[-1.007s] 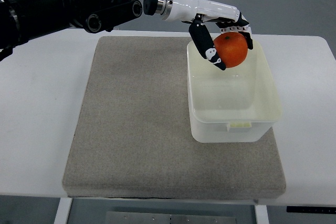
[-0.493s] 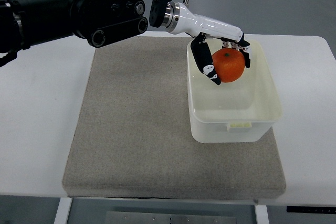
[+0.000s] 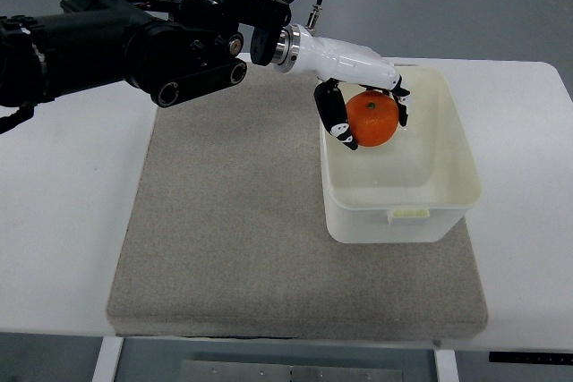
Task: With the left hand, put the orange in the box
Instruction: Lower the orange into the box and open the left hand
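- Left hand (image 3: 363, 114) reaching in from 10 o'clock, wrist angled down over box (image 3: 452, 181) rim.
- Fingers (image 3: 336, 118) clamped around orange (image 3: 372, 119).
- Orange inside box's 10 o'clock corner, touching floor or not: cannot tell.
- Box on grey mat (image 3: 233, 212), on white bench (image 3: 54, 221).

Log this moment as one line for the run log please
left hand: shut on orange | orange: held over box, far left part, not released | box: on grey mat | right hand: not in view
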You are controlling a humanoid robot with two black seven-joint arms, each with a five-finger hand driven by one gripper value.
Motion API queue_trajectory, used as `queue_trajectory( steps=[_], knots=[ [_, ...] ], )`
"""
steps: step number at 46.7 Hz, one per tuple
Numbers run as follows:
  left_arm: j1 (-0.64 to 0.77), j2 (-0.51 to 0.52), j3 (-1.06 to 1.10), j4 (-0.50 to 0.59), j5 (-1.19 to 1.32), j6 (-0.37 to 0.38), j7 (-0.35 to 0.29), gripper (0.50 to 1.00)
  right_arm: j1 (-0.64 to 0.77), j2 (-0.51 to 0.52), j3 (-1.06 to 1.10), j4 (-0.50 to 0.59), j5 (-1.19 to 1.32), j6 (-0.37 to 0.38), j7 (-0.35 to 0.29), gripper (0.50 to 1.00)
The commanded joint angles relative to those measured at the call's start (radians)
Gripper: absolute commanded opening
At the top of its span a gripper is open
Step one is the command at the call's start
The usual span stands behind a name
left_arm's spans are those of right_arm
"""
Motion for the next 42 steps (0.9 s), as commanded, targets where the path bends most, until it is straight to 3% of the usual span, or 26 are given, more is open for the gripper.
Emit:
queue_trajectory(
  steps=[1,19,21,24,28,30,39,42],
  knots=[
    [0.010,-0.010,0.000,0.004,0.000,0.000,0.000,0.500,0.000,0.000,0.000,0.000,0.000,0.000,0.000,0.926],
    [0.033,-0.033,-0.003,0.030,-0.017,0.035,0.000,0.510,0.000,0.000,0.000,0.000,0.000,0.000,0.000,0.926],
    [0.033,-0.033,-0.003,0.030,-0.017,0.046,0.000,0.563,0.000,0.000,0.000,0.000,0.000,0.000,0.000,0.926],
    [0.035,-0.033,-0.004,0.030,-0.023,0.057,0.000,0.739,0.000,0.000,0.000,0.000,0.000,0.000,0.000,0.926],
    [0.036,-0.033,-0.004,0.028,-0.024,0.074,0.000,0.793,0.000,0.000,0.000,0.000,0.000,0.000,0.000,0.926],
    [0.044,-0.033,-0.004,0.030,-0.024,0.075,0.000,0.861,0.000,0.000,0.000,0.000,0.000,0.000,0.000,0.926],
    [0.051,-0.039,-0.004,0.030,-0.026,0.077,0.000,0.889,0.000,0.000,0.000,0.000,0.000,0.000,0.000,0.926],
    [0.056,-0.039,-0.006,0.030,-0.026,0.080,0.000,0.938,0.000,0.000,0.000,0.000,0.000,0.000,0.000,0.926]
  ],
)
